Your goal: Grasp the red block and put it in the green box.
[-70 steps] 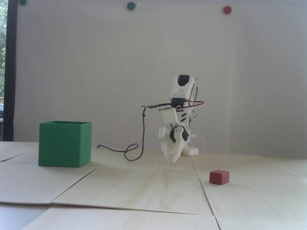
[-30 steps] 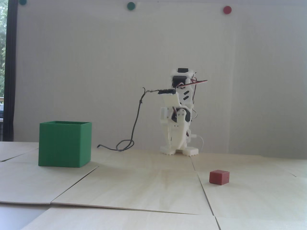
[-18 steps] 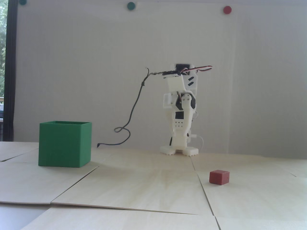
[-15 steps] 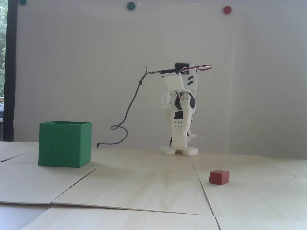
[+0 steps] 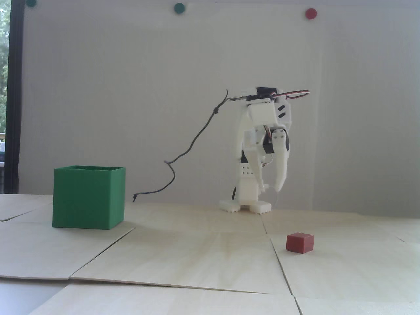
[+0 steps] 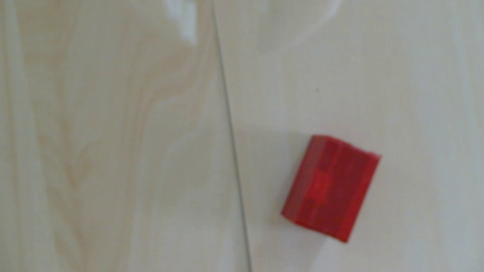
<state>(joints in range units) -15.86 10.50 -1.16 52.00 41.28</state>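
Note:
The red block [image 5: 299, 243] is a small dull-red cube lying on the pale wooden table at the right of the fixed view. The wrist view shows the red block [image 6: 331, 187] below and right of centre, with nothing touching it. The green box [image 5: 88, 197] stands at the left, its open top facing up. My white gripper [image 5: 270, 188] hangs in the air behind the block and a little left of it. It points down, its fingers are apart and they hold nothing. In the wrist view only blurred pale fingertips [image 6: 187, 23] show at the top edge.
The arm's white base [image 5: 245, 206] sits at the back of the table. A dark cable [image 5: 197, 137] runs from the wrist down to the table between box and base. Round magnets, green [image 5: 179, 8] and red [image 5: 310, 13], stick to the wall. Seams cross the table panels [image 5: 210, 256].
The arm has risen from a low folded pose and swung right toward the block's side. The gripper now points down with its fingers apart. Block and box have not moved.

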